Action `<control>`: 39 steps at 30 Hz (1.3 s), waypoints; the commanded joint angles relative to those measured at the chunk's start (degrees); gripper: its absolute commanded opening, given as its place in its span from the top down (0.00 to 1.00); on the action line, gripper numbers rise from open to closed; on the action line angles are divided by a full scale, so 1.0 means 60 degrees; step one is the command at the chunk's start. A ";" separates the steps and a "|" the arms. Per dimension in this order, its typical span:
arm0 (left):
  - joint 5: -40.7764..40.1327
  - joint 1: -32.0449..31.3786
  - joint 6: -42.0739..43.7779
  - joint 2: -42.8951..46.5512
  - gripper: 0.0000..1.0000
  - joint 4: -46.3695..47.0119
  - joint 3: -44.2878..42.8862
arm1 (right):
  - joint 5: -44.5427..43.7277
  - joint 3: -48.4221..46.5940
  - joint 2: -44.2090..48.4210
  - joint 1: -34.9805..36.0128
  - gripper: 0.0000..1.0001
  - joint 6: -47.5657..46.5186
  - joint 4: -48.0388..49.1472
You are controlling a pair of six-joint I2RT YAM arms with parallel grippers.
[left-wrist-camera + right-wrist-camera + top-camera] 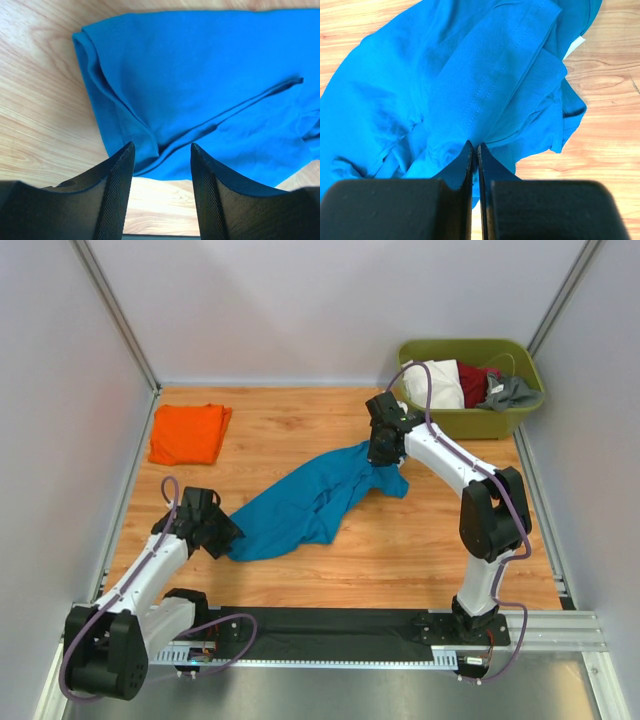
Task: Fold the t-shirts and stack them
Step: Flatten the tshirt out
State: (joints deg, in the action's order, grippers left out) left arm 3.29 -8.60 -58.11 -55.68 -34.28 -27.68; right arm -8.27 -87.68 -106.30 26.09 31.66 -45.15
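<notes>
Matt cloth t-shirt (300, 505), seemingly wood-laminate table (300, 430)

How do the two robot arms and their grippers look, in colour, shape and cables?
The left arm and right arm have white links and bulky black joints. A thin purple cable loops along each. The left gripper and right gripper are black, with two tapered fingers; the left one's inner pads show a fine grid texture.

Teal-blue t-shirt (310, 502), orange t-shirt (188, 434)
</notes>
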 commanded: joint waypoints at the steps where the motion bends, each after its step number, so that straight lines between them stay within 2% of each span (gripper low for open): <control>1: -0.0416 -0.0032 -0.0159 -0.0240 0.45 0.0162 -0.0059 | -0.0042 -0.0079 0.0256 0.0018 1.00 -0.0120 0.0186; 8: -0.0534 -0.0032 0.0045 -0.1031 0.52 0.0909 -0.0190 | -0.0056 -0.0240 0.0168 0.0018 1.00 -0.0194 0.0127; 12: -0.0534 -0.0046 0.0163 -0.1324 0.71 0.1244 -0.0250 | -0.0174 -0.0269 0.0154 0.0018 1.00 -0.0238 0.0068; 14: -0.0809 -0.0046 0.0207 -0.1543 0.74 0.1334 -0.0308 | -0.0189 -0.0357 0.0183 0.0018 1.00 -0.0281 0.0025; 16: -0.0987 -0.0046 0.0338 -0.1676 0.94 0.1232 -0.0439 | -0.0203 -0.0562 0.0197 0.0018 1.00 -0.0325 -0.0005; 17: -0.1046 -0.0032 0.0397 -0.1735 1.00 0.1188 -0.0513 | -0.0247 -0.0650 0.0212 0.0018 1.00 -0.0369 -0.0078; 20: -0.1426 -0.0002 0.0792 -0.1663 1.00 0.0530 -0.1287 | -0.0364 -0.1162 0.0329 0.0003 1.00 -0.0588 -0.0326; 27: -0.2569 0.0451 0.2681 -0.0900 1.00 -0.0891 -0.5329 | -0.0950 -0.3125 0.1573 0.0017 1.00 -0.1584 -0.0767; 29: -0.2468 0.0686 0.2959 -0.0974 1.00 -0.1126 -0.6206 | -0.1009 -0.3477 0.2011 0.0018 0.99 -0.1907 -0.0606; 32: -0.1678 0.0760 0.3560 -0.0930 1.00 -0.1098 -0.6548 | -0.0353 -0.3420 0.2393 0.0018 1.00 -0.2170 -0.0241; 33: -0.1212 0.0760 0.3663 -0.0857 0.98 -0.1069 -0.6476 | -0.0248 -0.3318 0.2438 0.0018 1.00 -0.2171 -0.0167; 34: -0.0946 0.0760 0.3664 -0.0842 0.88 -0.1054 -0.6359 | -0.0218 -0.3186 0.2453 0.0018 1.00 -0.2128 -0.0137; 35: -0.0712 0.0760 0.3606 -0.0856 0.68 -0.1112 -0.6025 | -0.0203 -0.2996 0.2482 0.0003 1.00 -0.1924 -0.0093; 37: 0.0050 0.0760 0.3182 -0.0857 0.39 -0.0850 -0.5395 | -0.0145 -0.2483 0.2453 0.0003 1.00 -0.1777 -0.0136; 38: 0.0661 0.0745 0.2949 -0.0871 0.26 -0.0341 -0.4681 | -0.0072 -0.2366 0.2453 0.0017 1.00 -0.1660 -0.0151; 39: 0.1001 0.0730 0.2758 -0.0886 0.24 0.0041 -0.4311 | -0.0071 -0.2132 0.2468 0.0018 1.00 -0.1586 -0.0166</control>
State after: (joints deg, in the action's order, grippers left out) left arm 0.03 -4.12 -39.88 -59.83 -35.94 -59.99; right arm -10.11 -104.47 -89.52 26.11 21.21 -46.39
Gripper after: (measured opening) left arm 0.721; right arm 0.017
